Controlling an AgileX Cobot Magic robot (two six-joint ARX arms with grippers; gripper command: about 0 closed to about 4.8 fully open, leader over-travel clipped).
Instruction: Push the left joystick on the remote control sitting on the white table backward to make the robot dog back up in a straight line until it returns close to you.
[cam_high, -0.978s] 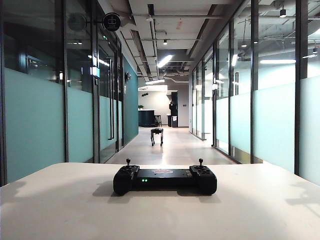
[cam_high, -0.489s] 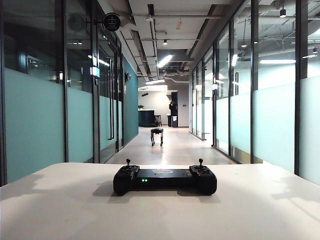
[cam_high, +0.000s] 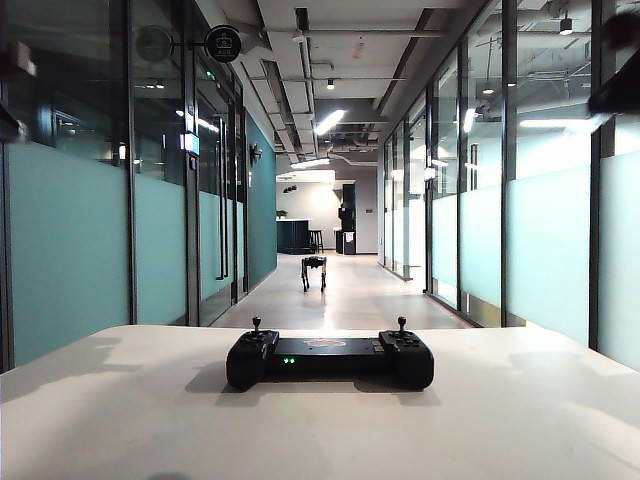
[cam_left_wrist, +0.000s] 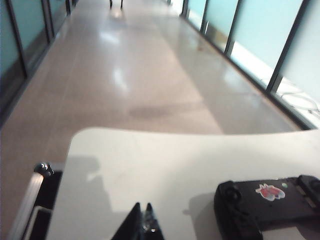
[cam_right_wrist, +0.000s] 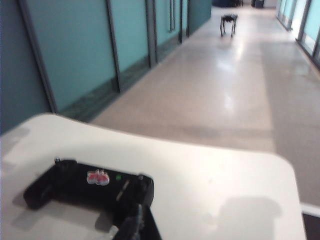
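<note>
Arms now edge into the exterior view's upper corners, absent before. Remote control (cam_high: 330, 360) sits unmoved mid-counter (cam_high: 500, 430), robot dog (cam_high: 314, 272) far down the corridor. Left end effector (cam_left_wrist: 141, 226) and right end effector (cam_right_wrist: 137, 227), both pinched together, hover near it.

Little of the robot shows. Left pincer (cam_left_wrist: 142, 225): two black, tapering fingers meeting at pointed tips, with a small glossy highlight between them near the base. Right pincer (cam_right_wrist: 136, 224): same black finish, fingers pressed together, blurred, narrowing to a blunt tip. In the exterior view only dark, blurred slivers of the arms at the upper corners; no cables, screws or markings discernible.
</note>
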